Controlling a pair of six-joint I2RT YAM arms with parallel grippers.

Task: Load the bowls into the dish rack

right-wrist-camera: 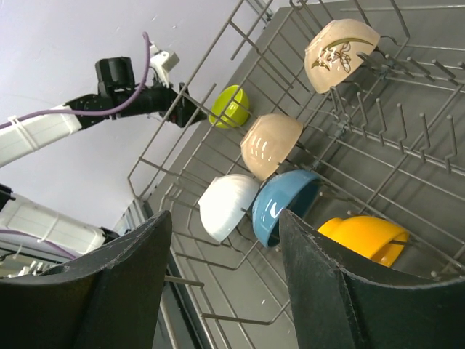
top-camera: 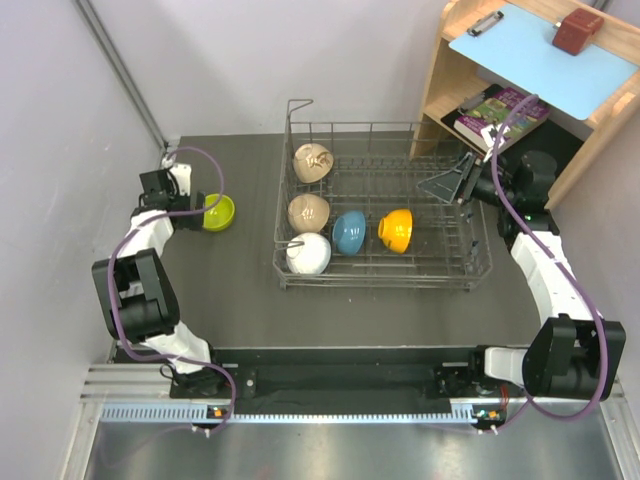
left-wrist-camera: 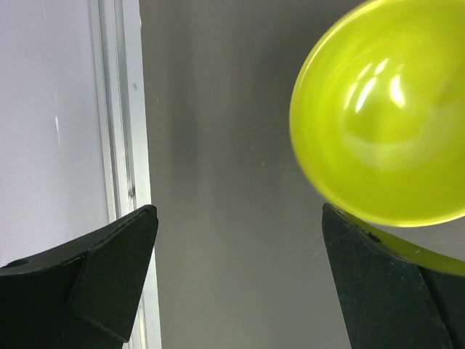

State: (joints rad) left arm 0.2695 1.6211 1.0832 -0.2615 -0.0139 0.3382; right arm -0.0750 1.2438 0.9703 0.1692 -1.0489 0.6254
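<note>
Hovering by the yellow-green bowl (top-camera: 218, 212) on the table (top-camera: 240, 300), left of the dish rack (top-camera: 384, 284), the left gripper (top-camera: 193, 205) has its fingers apart. The bowl sits off toward one finger, not centred, so closing now could clip the rim and skid or tip it. The right gripper (top-camera: 450, 183) hangs over the rack, fingers spread; five bowls (top-camera: 349, 232) are racked.

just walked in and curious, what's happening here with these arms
Five bowls sit in the dish rack: white, blue, orange, two beige. The yellow-green bowl is on the table left of it, the open left gripper beside it. The right gripper hangs open and empty over the rack's right end.
</note>
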